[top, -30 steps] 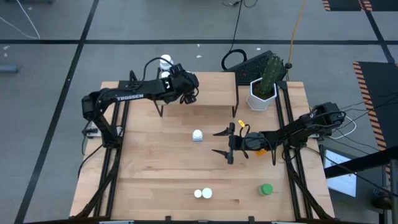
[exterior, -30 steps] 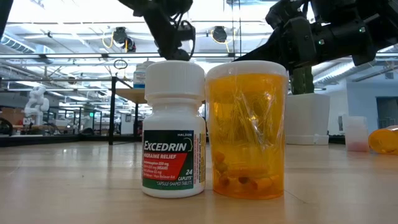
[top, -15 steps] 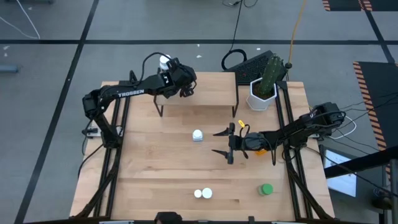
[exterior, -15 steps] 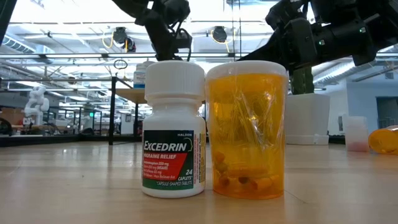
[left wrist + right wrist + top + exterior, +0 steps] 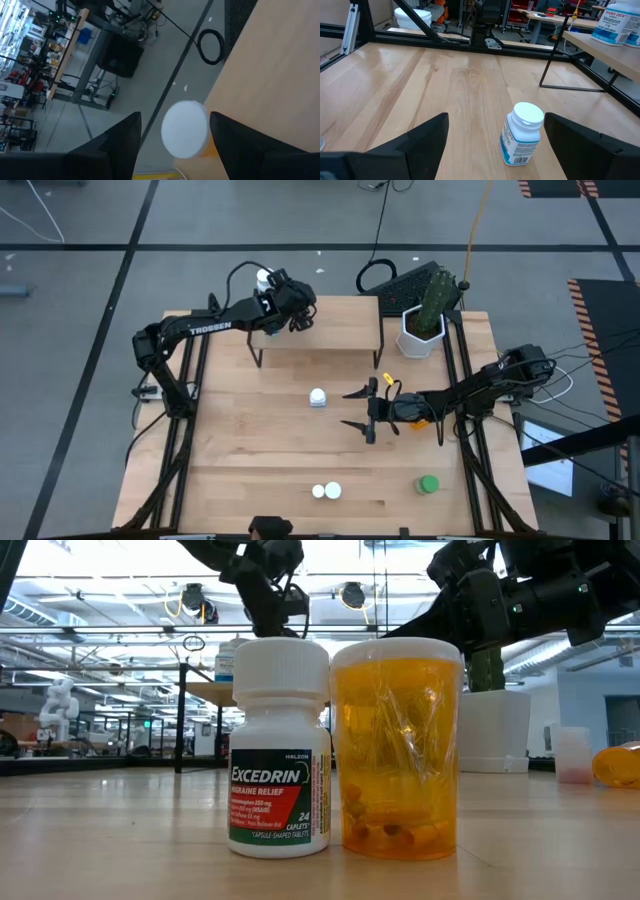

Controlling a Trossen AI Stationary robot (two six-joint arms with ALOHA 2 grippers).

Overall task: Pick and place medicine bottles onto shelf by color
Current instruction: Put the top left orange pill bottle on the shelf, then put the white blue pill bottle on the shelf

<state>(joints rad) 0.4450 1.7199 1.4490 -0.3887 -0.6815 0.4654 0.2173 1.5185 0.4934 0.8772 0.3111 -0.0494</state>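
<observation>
Orange bottle (image 5: 186,131) between left jaws

Bright, even overhead light; low view's ceiling glares, left wrist view blurred.

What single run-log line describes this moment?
left gripper: holding white-capped orange bottle over shelf | right gripper: open before white bottle

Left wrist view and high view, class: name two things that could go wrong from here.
1. The white-capped orange bottle at the left gripper is over the far corner of the shelf, with floor showing beside it; placed badly, it may fall off.
2. The open right gripper faces the upright white bottle; an off-centre approach might tip it.
</observation>
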